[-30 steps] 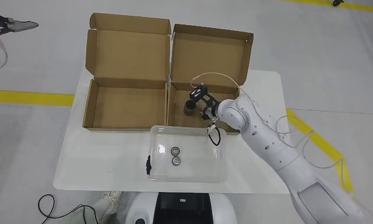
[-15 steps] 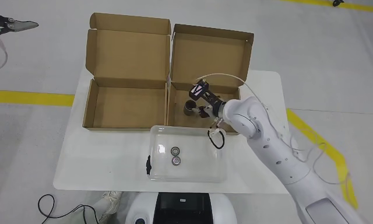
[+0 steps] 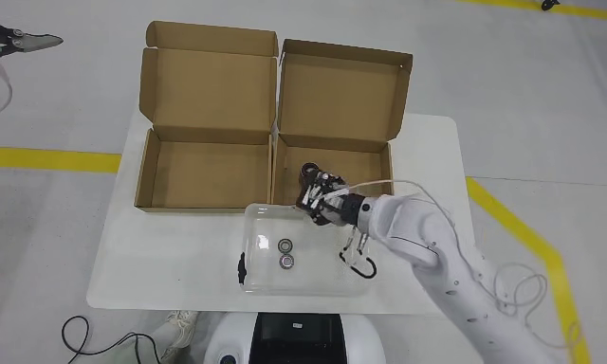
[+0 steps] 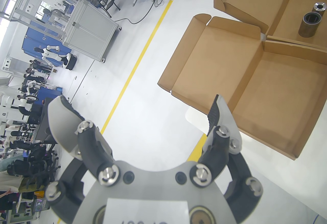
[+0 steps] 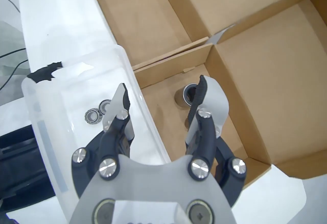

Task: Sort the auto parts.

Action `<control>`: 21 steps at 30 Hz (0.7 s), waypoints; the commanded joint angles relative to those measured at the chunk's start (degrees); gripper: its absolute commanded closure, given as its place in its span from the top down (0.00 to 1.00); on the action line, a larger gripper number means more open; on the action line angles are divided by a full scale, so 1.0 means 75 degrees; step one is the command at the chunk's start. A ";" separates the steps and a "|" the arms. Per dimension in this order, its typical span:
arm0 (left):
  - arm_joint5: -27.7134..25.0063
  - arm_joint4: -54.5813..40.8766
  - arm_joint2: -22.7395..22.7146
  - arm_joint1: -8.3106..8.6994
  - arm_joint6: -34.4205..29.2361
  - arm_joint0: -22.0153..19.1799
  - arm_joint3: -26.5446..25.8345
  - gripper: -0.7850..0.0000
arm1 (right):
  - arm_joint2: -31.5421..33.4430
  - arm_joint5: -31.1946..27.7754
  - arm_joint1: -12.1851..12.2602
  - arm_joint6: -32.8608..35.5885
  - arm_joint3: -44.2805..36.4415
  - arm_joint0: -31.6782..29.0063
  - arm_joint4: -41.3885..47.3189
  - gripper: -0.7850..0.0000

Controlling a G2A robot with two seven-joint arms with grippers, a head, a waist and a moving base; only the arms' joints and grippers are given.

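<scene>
Two small metal bearings (image 3: 285, 251) lie side by side in the clear plastic bin (image 3: 254, 269); the right wrist view has them (image 5: 97, 111) just beyond one finger. A dark cylindrical sleeve (image 4: 309, 25) and a smaller silver cylinder (image 4: 319, 8) stand in the right cardboard box (image 3: 370, 170). My right gripper (image 3: 318, 195) hangs open and empty over the bin's far rim, where it meets that box. The sleeve (image 5: 184, 96) is partly behind its other finger. My left gripper (image 4: 139, 102) is open, empty, and off to the left of the table above the floor.
The left cardboard box (image 3: 204, 174) is open with nothing inside. Both boxes' lids stand up at the back. A black tape patch (image 5: 44, 73) marks the bin's rim. The white table (image 3: 161, 260) is bare to the left of the bin.
My right gripper has swung from above the right box's floor towards the near side and left, ending over the bin's rim. It opened wider. The parts have not moved.
</scene>
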 commanded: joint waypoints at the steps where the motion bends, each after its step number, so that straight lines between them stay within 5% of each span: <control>1: 0.0000 0.0000 0.0000 0.0000 0.0000 0.0000 0.0000 1.00 | -0.0141 -0.0412 0.0023 0.0081 0.0019 -0.0018 -0.0267 0.64; 6: 0.0000 0.0000 0.0000 0.0000 0.0000 0.0000 0.0000 1.00 | -0.0557 -0.1114 0.0031 0.0096 0.0277 -0.0040 -0.0440 0.63; 10: 0.0000 0.0000 0.0000 0.0000 0.0000 0.0000 0.0000 1.00 | -0.0749 -0.1286 0.0033 -0.0145 0.0371 -0.0144 -0.0505 0.52; 21: 0.0000 0.0000 0.0000 0.0000 0.0000 0.0000 0.0000 1.00 | -0.1395 -0.1199 -0.0066 -0.0733 0.1178 -0.0160 -0.0868 0.48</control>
